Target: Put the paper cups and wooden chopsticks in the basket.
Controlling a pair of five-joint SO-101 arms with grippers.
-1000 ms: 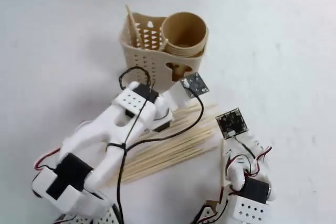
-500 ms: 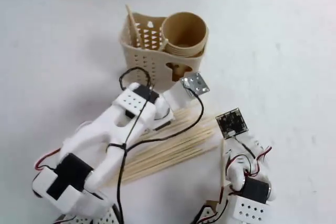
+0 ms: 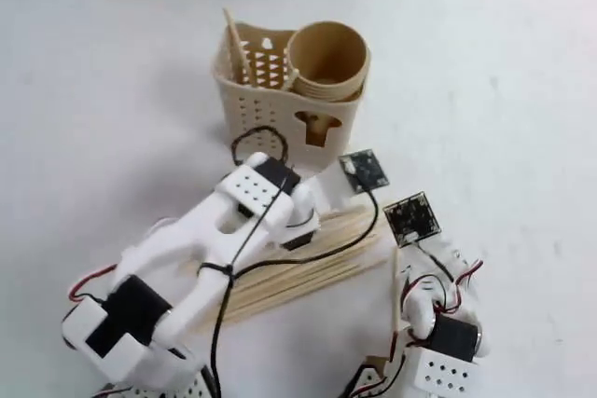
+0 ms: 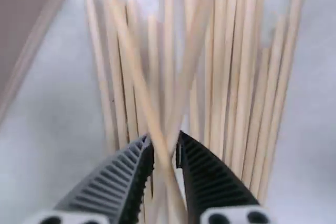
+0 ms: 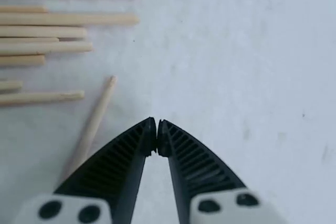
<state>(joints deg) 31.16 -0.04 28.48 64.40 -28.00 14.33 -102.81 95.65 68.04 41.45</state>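
A beige perforated basket [image 3: 261, 100] stands at the table's middle back, holding stacked paper cups [image 3: 326, 58] and one upright chopstick [image 3: 235, 44]. A pile of wooden chopsticks [image 3: 317, 263] lies on the table in front of it. My left arm [image 3: 252, 202] reaches over the pile. In its wrist view the left gripper [image 4: 164, 150] is shut on two crossed chopsticks [image 4: 157, 103] from the pile. My right gripper [image 5: 157, 137] is shut on nothing, low over bare table beside the chopsticks' ends [image 5: 68, 19]. A single loose chopstick [image 5: 92, 124] lies next to it.
The right arm [image 3: 438, 333] rests at the near right edge, its camera board [image 3: 413, 216] by the pile's end. A corner of the basket [image 4: 26, 24] appears close to the left gripper. White tabletop [image 3: 504, 137] spreads to both sides.
The left arm has swung away from the basket's front, toward the right and nearer side, onto the pile. The right arm has not moved.
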